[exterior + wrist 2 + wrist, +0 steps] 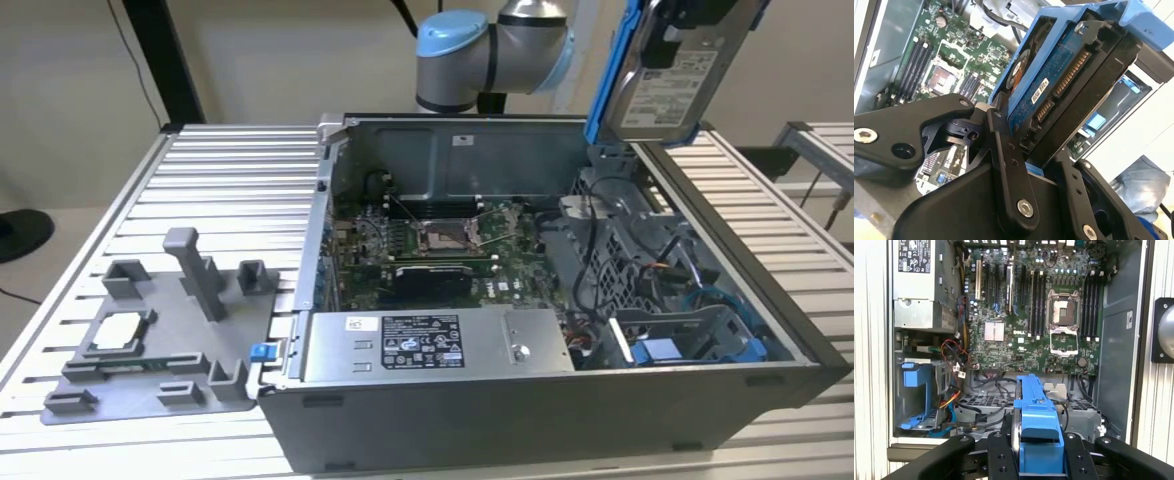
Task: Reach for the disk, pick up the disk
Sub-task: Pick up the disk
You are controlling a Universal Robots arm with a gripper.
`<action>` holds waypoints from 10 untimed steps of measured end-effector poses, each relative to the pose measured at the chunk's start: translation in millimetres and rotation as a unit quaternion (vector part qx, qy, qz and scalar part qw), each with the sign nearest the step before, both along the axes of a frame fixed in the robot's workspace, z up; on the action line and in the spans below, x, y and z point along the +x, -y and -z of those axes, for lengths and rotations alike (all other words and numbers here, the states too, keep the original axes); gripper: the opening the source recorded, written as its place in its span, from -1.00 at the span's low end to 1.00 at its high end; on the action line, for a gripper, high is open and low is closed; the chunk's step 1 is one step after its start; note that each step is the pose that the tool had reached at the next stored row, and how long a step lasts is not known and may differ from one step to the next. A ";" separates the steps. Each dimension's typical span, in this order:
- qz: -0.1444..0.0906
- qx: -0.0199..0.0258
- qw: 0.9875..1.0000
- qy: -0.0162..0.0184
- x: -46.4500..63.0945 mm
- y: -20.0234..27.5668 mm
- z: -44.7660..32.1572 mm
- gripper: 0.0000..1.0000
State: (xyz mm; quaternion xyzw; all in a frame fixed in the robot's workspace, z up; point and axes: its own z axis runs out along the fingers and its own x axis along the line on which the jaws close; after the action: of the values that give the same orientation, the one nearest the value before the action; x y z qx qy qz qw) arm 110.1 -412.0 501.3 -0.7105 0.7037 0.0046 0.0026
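The disk (663, 80), a silver drive with a white label in a bright blue bracket, hangs upright above the back right corner of the open computer case (534, 420) in the exterior view. My gripper (678, 35) is shut on its upper end. In the second wrist view the disk (1064, 85) shows its blue circuit side and connector, clamped between the black fingers (1006, 165) of my gripper (1036, 150). The first wrist view looks down the blue edge of the disk (1036, 415), with my gripper (1036, 457) closed on either side of it.
Inside the case lie the green motherboard (427, 235), a grey power supply box (427, 345) with a black-white sticker, and a blue drive cage (694, 345) with cables. A grey fixture tray (154, 340) holding a small square chip (118, 328) sits on the slatted table (227, 170).
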 end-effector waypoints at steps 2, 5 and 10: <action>0.000 0.000 1.000 0.000 0.0 2.1 0.0 -1.00; 0.000 0.000 1.000 0.000 0.0 6.1 0.1 -1.00; 0.000 0.000 1.000 0.000 0.0 15.4 0.2 -1.00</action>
State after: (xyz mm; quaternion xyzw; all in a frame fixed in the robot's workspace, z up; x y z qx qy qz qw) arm 110.1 -427.4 501.0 -0.7105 0.7037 0.0047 0.0025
